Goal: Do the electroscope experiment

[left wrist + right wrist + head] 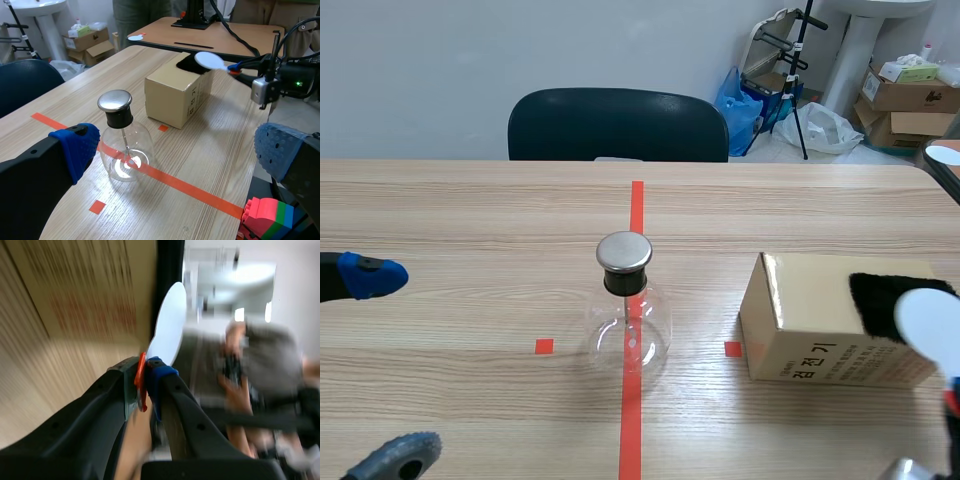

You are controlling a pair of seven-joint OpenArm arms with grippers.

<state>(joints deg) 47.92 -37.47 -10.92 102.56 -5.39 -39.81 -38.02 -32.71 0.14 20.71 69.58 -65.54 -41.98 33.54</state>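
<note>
- Pale wooden surface (470,210): one. It carries everything and bears one long orange-red tape line and two small tape squares, evidently position marks.
- Brown cardboard box (820,350): one. It stands to the right of the line and apparently serves as a raised rest for the cloth.
- Round clear-glass electroscope flask with a metal cap (627,320): one. This is the task's thing. It stands upright on the tape line at mid-surface, between the arms and touched by neither.
- Black fuzzy cloth (880,298): one. It lies on the box top, probably for charging the disc by rubbing.
- White plastic disc with an orange-red handle (930,322): one. It is held over the cloth; contact cannot be told.
- Claws: two. The right claw (144,382) is clamped on the disc's handle. The left claw (177,150) has its fingers wide apart, holds nothing and faces the flask.
</note>
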